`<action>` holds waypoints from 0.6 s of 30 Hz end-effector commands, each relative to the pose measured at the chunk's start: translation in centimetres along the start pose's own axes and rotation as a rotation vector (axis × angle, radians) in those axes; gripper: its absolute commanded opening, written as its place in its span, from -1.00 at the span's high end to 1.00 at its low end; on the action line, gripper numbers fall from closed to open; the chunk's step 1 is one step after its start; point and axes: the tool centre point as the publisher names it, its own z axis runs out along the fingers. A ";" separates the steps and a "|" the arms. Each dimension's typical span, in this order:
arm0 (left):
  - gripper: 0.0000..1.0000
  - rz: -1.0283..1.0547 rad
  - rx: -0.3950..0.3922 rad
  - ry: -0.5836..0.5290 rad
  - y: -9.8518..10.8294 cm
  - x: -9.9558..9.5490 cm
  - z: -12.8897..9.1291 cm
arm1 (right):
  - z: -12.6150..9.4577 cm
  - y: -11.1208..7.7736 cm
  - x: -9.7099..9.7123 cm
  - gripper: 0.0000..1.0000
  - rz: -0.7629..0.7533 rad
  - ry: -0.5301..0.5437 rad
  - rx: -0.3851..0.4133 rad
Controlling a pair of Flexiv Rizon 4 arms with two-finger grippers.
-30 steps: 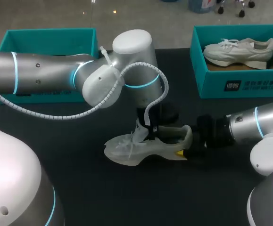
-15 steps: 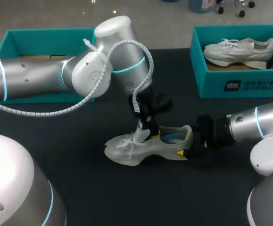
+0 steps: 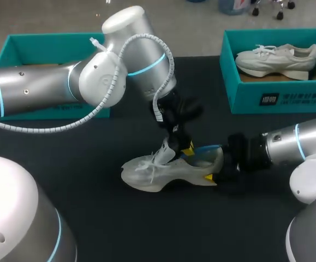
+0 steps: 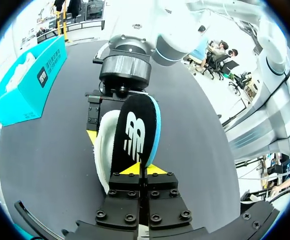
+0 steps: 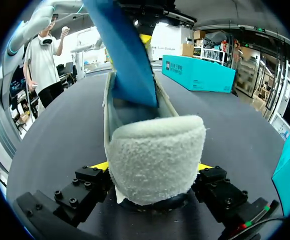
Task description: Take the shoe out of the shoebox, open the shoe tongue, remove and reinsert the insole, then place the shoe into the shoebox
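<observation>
A pale grey shoe (image 3: 155,172) lies on its sole on the black table (image 3: 92,218), toe to the left. My right gripper (image 3: 216,170) is shut on the shoe's heel (image 5: 157,160), one yellow-tipped finger on each side. My left gripper (image 3: 183,146) hangs over the shoe's opening, shut on the insole (image 3: 204,148). The insole (image 4: 134,137) has a black top and a blue underside; it stands slanted, one end still inside the shoe (image 4: 103,152). From the right wrist the insole (image 5: 124,55) rises out of the shoe as a blue strip.
An open teal shoebox (image 3: 54,46) stands at the back left behind my left arm. A second teal box (image 3: 278,95) at the back right holds another pale shoe (image 3: 278,57).
My left arm has swung up and back to the left, lifting its gripper. The insole has come partly out of the shoe, so its blue edge now shows. The right arm has not moved.
</observation>
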 end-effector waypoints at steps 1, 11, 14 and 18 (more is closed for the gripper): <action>1.00 0.021 0.026 -0.009 0.1 0.7 -0.7 | 0.1 0.0 0.0 1.00 0.000 -0.001 0.005; 0.06 0.044 -0.010 -0.077 -0.8 0.6 0.2 | 0.1 0.0 0.0 1.00 0.000 -0.001 0.005; 0.04 0.050 -0.028 -0.110 -0.8 0.8 0.3 | 0.1 0.0 0.0 1.00 0.000 -0.001 0.005; 0.06 0.022 -0.062 -0.186 -0.6 1.1 0.6 | 0.1 0.0 0.0 1.00 0.000 -0.001 0.005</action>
